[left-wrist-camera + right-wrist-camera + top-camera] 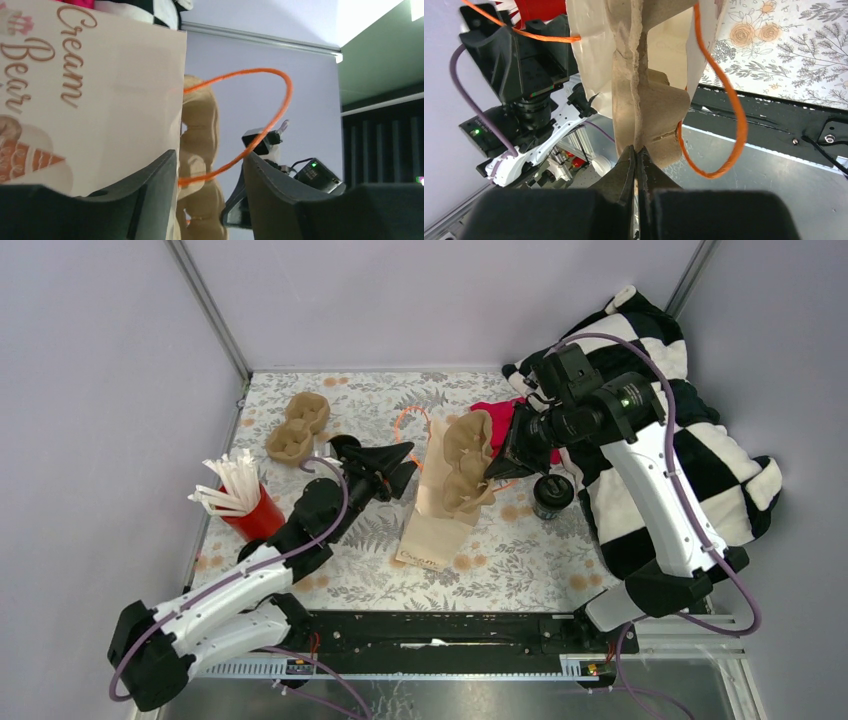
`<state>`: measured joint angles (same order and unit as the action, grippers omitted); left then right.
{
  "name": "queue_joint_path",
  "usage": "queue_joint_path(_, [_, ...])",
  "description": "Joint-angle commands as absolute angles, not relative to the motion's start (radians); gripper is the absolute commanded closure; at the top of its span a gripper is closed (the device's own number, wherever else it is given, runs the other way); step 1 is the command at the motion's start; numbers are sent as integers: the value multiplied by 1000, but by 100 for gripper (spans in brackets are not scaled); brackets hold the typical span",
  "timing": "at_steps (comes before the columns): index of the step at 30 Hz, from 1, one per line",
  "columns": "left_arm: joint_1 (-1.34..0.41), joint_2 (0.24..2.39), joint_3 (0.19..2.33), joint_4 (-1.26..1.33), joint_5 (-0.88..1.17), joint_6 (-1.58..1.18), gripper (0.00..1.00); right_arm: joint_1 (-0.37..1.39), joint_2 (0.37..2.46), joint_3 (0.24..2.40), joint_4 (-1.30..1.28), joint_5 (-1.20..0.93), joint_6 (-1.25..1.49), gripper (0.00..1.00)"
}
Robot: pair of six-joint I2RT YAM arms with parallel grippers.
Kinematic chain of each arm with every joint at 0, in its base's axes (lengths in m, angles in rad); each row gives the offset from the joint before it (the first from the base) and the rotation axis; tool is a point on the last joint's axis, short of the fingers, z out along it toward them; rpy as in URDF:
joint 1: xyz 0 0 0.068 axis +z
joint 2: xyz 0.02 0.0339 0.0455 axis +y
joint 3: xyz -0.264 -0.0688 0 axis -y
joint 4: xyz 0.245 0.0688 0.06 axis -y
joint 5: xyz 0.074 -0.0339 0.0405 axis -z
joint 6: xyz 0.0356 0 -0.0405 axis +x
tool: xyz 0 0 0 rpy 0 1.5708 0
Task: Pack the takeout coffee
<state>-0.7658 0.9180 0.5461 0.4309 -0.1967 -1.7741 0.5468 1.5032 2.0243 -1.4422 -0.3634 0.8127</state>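
Right hand (636,151) is pinched fully shut on the rim of the tray (634,75). The tray is turned edge-on and sits partway inside the mouth of the bag (432,525), presumably edge-on so that it slips through the narrow opening.

Left hand (209,157) is open, fingers well apart, gripping nothing. The orange handle (260,85) loops through the gap, and the bag's side is just beside one finger; I cannot tell if they touch. My reading is that it stands at the bag's 9 o'clock to brace it against sliding while the tray is pushed in from 3 o'clock.

The bag's mouth points up and its base down.

Cup (552,495) stands upright on the surface (520,560) with its lid on, at the bag's 3 o'clock and near the right hand. Neither hand touches it, so it is not yet packed.

A second tray (298,427) lies at the bag's 10 o'clock, well apart.

Judgement: the tray goes in first as a carrier and the cup follows. The risk is that the tray snags the handle.
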Motion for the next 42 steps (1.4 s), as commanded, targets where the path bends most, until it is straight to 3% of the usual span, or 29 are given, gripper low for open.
queue_joint_path(1, [-750,839,689,46,-231,-1620,34,562,1532,2055,-1409,-406,802,100])
queue_joint_path(3, [-709,827,760,-103,-217,-1526,23,594,1564,2105,-1427,-404,787,100])
queue_joint_path(8, [-552,936,1004,-293,-18,-1213,9,701,1633,2198,-1477,-358,772,100])
queue_joint_path(13, [-517,1045,1200,-513,-32,-1007,11,705,1621,2184,-1475,-349,768,100])
queue_joint_path(17, [-493,1075,1243,-550,-7,-958,26,711,1624,2212,-1464,-356,759,100])
queue_joint_path(23, [-493,1102,1282,-589,71,-870,33,716,1643,2230,-1477,-335,764,100])
queue_joint_path(30, [-492,1113,1263,-551,157,-875,71,720,1679,2240,-1477,-302,795,100])
queue_joint_path(32, [-492,1119,1256,-546,180,-883,86,722,1691,2243,-1479,-298,802,100])
queue_joint_path(34, [-487,1120,1244,-531,212,-896,95,724,1700,2250,-1478,-283,818,100])
queue_joint_path(37, [-484,1113,1207,-448,271,-937,100,725,1718,2259,-1478,-275,835,100])
queue_joint_path(42, [-468,1096,1141,-340,343,-1007,100,733,1736,2267,-1478,-223,855,100])
